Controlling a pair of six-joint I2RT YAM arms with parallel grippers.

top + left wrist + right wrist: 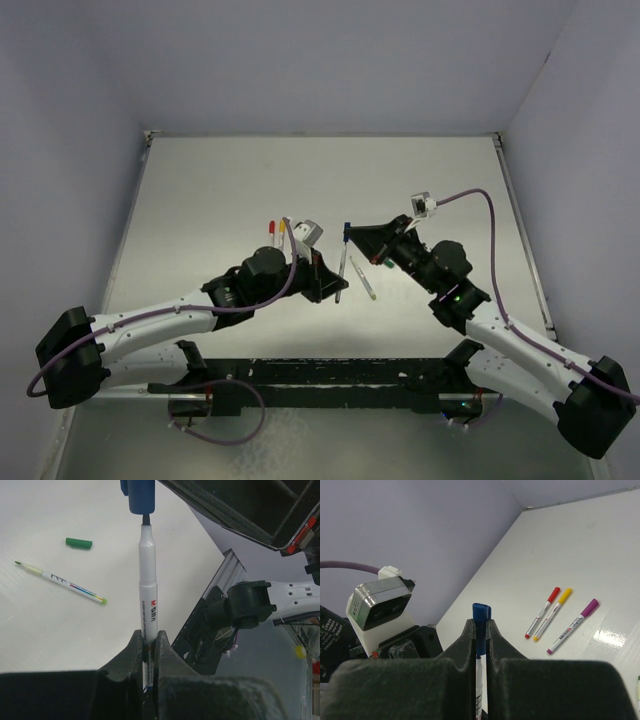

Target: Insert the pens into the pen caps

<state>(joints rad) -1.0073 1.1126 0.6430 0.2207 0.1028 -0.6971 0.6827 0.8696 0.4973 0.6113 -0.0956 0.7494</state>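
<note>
Everything in the coming move turns on one line. The pen (147, 580) in the left tool (148, 645) and the blue cap (140, 495) in the right tool (480, 630) lie end to end on nearly the same axis, well above the tabletop (45, 630). In the left wrist view the pen stands straight up out of the closed fingers, which clamp its lower barrel. Its dark nib points directly at the cap's open mouth and sits just at it, with the nib's length showing between the barrel shoulder and the cap. We judge the cap not yet seated. The right tool is pinched together on the cap, whose rounded end pokes out past the fingertips in its own wrist view, while the white barrel runs back between the fingers below. From above, both arms reach inward to the middle of the tabletop, forearms angled toward each other, and the two tools nearly meet. Neither is clearly nearer, so either could close the gap with a short push along the pen's long axis, and any sideways offset would bend the nib. On the tabletop lie an uncapped green pen (62, 580) with its green cap (79, 543) near it. Farther off lie three capped pens side by side: red (542, 612), yellow (552, 614) and purple (572, 626).
</note>
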